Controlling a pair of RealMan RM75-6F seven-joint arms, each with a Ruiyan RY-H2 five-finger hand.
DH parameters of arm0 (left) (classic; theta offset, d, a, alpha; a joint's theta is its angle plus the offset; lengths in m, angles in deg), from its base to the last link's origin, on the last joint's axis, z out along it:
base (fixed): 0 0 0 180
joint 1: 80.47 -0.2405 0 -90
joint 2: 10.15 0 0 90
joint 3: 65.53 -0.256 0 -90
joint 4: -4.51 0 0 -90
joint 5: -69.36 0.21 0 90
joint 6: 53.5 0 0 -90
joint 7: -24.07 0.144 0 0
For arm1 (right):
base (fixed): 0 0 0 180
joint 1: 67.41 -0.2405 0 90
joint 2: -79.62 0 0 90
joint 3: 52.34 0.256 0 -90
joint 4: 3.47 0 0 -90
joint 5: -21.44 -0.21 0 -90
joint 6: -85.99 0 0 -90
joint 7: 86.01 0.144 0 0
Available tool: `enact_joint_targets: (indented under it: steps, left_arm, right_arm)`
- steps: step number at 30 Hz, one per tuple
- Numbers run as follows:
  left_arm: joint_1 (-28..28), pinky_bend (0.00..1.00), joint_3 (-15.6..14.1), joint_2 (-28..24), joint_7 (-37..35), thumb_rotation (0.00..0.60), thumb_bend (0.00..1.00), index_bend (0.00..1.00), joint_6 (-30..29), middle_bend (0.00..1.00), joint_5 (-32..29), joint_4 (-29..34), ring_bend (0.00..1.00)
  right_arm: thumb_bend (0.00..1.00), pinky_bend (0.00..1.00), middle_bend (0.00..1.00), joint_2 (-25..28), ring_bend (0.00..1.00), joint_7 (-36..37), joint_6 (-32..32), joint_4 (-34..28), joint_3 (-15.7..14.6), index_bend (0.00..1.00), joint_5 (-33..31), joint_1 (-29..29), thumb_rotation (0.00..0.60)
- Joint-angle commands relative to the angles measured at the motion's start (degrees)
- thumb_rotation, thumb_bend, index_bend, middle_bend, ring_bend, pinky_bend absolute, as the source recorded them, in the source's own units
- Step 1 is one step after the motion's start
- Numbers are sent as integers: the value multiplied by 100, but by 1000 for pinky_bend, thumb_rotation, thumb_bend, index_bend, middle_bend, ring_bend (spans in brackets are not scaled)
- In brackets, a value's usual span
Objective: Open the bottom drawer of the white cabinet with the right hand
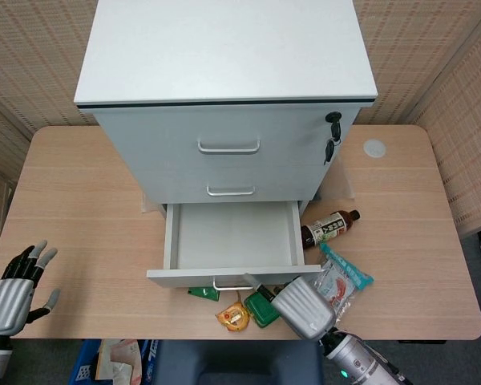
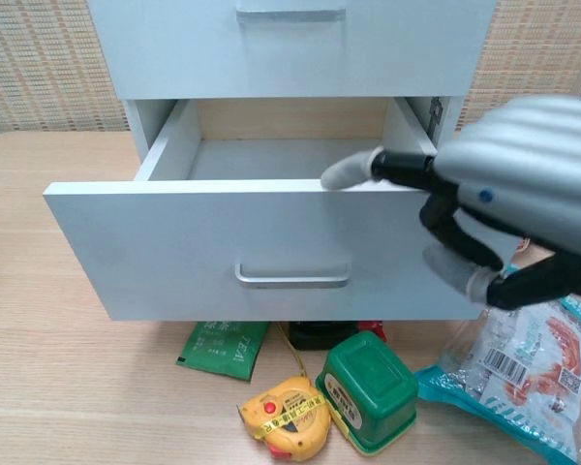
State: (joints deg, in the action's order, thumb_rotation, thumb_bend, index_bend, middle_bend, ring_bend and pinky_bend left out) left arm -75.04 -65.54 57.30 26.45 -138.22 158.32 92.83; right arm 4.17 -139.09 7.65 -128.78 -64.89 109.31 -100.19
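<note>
The white cabinet (image 1: 224, 120) stands at the back of the table, its bottom drawer (image 2: 271, 242) pulled out and empty inside. The drawer's metal handle (image 2: 292, 276) is free. My right hand (image 2: 523, 208) hovers off the handle at the drawer's right front corner, holding nothing, fingers apart. One fingertip (image 2: 344, 172) reaches level with the top edge of the drawer front. In the head view the right hand (image 1: 303, 306) shows just below the drawer front (image 1: 232, 277). My left hand (image 1: 14, 289) stays at the table's near left edge, fingers spread and holding nothing.
Under and before the drawer lie a green tea packet (image 2: 225, 347), a yellow tape measure (image 2: 286, 418), a green box (image 2: 368, 389) and a snack bag (image 2: 533, 373). A brown bottle (image 1: 330, 226) lies right of the drawer. Keys (image 1: 332, 136) hang in the cabinet lock.
</note>
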Motion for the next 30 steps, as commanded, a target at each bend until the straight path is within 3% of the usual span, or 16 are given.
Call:
enact_joint_targets:
  steps: [1, 6, 14, 19, 22, 30]
  left_arm:
    - [12, 122, 12, -13, 33, 600, 360, 112, 6, 0, -3, 34, 31]
    - [57, 122, 39, -3, 108, 600, 359, 113, 50, 0, -13, 91, 31]
    - [97, 122, 73, -3, 189, 600, 360, 113, 87, 0, -46, 169, 31]
    - [96, 122, 93, 18, 235, 600, 360, 112, 91, 0, -100, 177, 31]
    - [81, 122, 120, 51, 273, 600, 359, 112, 50, 0, -136, 144, 31]
    - [68, 122, 135, 68, 266, 600, 359, 112, 34, 0, -175, 124, 31]
  right_arm:
    - [494, 884, 721, 588, 784, 716, -739, 80, -38, 140, 885, 454, 600]
    - [486, 880, 695, 1112, 734, 1254, -1402, 260, 121, 148, 1119, 899, 600]
    - [412, 738, 583, 1609, 583, 2165, -1787, 748, 485, 148, 305, 1461, 600]
    - [202, 553, 454, 1618, 418, 2624, -1620, 1250, 616, 148, -283, 1703, 600]
    - [183, 462, 390, 1534, 338, 2824, -1614, 1607, 680, 148, -493, 1890, 600]
    - [183, 430, 346, 1344, 299, 3476, -1669, 2406, 720, 148, -678, 2412, 600]
